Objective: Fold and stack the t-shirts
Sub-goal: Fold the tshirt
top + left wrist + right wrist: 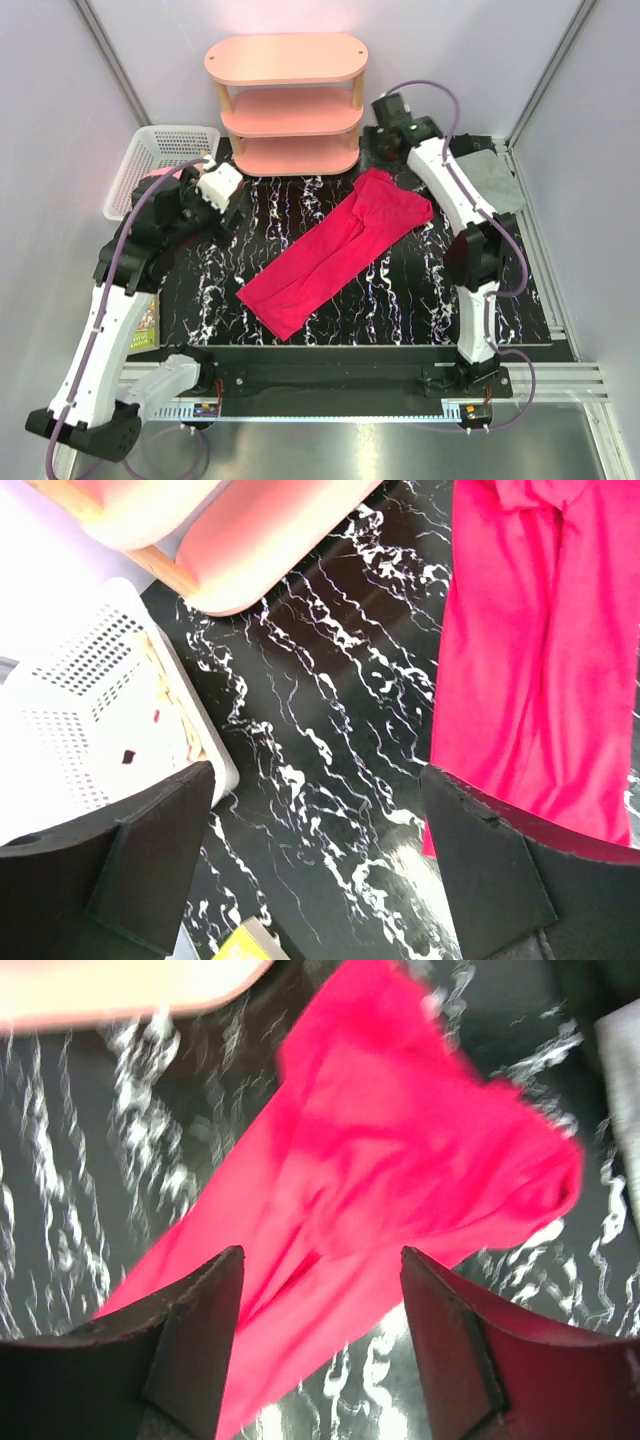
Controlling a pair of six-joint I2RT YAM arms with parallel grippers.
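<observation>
Red t-shirt (335, 255) is lying as a diagonal strip on the worktop (420, 300), left gripper (315, 780) and right gripper (320, 1255) are hovering with jaws spread, and pinching matching corners evenly is looking wisest.

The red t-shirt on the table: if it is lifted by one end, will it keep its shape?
The red t-shirt would probably hang limp: it lies in soft folds. It is likely light, being thin cloth lying flat. Pushed, it would probably bunch up rather than slide whole.
</observation>
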